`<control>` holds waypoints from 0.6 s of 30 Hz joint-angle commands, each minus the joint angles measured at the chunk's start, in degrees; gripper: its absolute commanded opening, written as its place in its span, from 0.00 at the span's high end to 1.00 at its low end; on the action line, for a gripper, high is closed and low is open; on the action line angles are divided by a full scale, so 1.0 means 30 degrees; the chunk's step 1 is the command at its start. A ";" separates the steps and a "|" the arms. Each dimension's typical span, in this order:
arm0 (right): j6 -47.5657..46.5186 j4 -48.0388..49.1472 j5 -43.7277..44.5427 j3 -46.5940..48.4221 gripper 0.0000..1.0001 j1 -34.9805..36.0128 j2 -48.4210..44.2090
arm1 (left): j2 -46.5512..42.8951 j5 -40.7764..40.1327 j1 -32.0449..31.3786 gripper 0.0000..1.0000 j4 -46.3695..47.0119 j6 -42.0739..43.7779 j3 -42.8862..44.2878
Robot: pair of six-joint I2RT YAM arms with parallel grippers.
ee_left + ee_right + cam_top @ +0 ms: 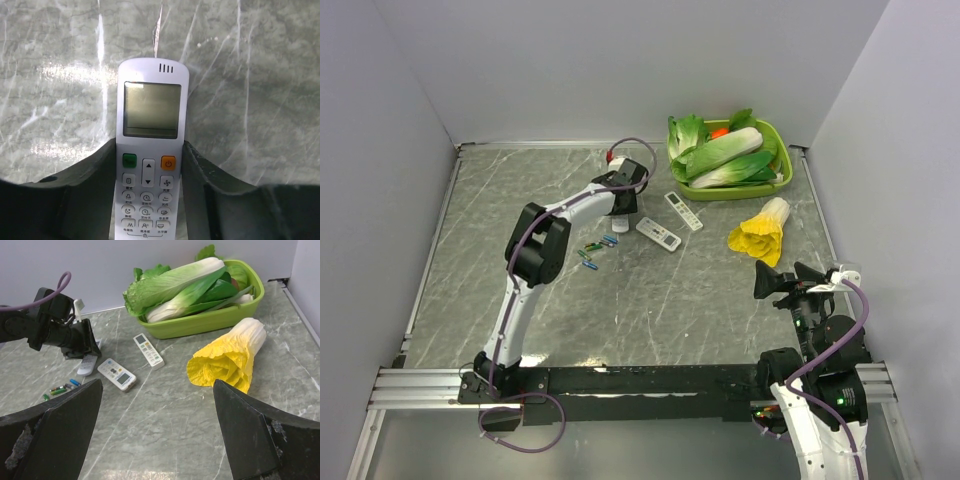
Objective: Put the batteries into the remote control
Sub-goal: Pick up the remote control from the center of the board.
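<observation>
The remote control (151,110) is slim and white, face up on the marble, with a greyish display above a green and an orange button. My left gripper (150,148) is shut on it, one dark finger pressed against each long side. From above, that gripper (621,203) hovers at the table's far middle, with the remote's end (620,226) poking out below it. The batteries (610,240) lie just to the left, blue cells mixed with green ones (591,246); they also show as a small cluster (75,382). My right gripper (157,435) stands wide open over bare table at the near right.
Two longer white remotes (658,234) (684,211) lie right of the left gripper. A green basket (785,175) of leafy vegetables stands at the back right. A yellow cabbage (760,232) lies in front of it. Walls close in the table on three sides.
</observation>
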 commanded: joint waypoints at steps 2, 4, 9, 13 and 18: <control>-0.0047 -0.0025 -0.0319 0.0215 0.00 0.0144 -0.3020 | -0.1712 0.1426 0.0289 0.78 -0.0069 -0.0131 -0.1166; -0.0076 -0.0025 -0.0437 0.0332 0.00 0.0173 -0.2904 | -0.2765 0.2358 0.0669 0.81 0.0573 -0.0131 -0.1692; -0.0046 -0.0142 -0.1574 0.0858 0.00 0.0173 -0.2085 | -0.6332 0.5814 0.1607 0.93 0.3148 -0.0394 -0.4267; -0.0106 -0.0229 -0.3217 0.1619 0.00 0.0144 -0.0477 | -0.9180 0.9829 0.2604 0.99 0.7068 -0.1242 -0.8274; 0.0275 -0.0172 -0.5763 0.2352 0.00 0.0115 0.1662 | -1.2428 1.4099 0.2897 0.99 0.9886 -0.2674 -1.1651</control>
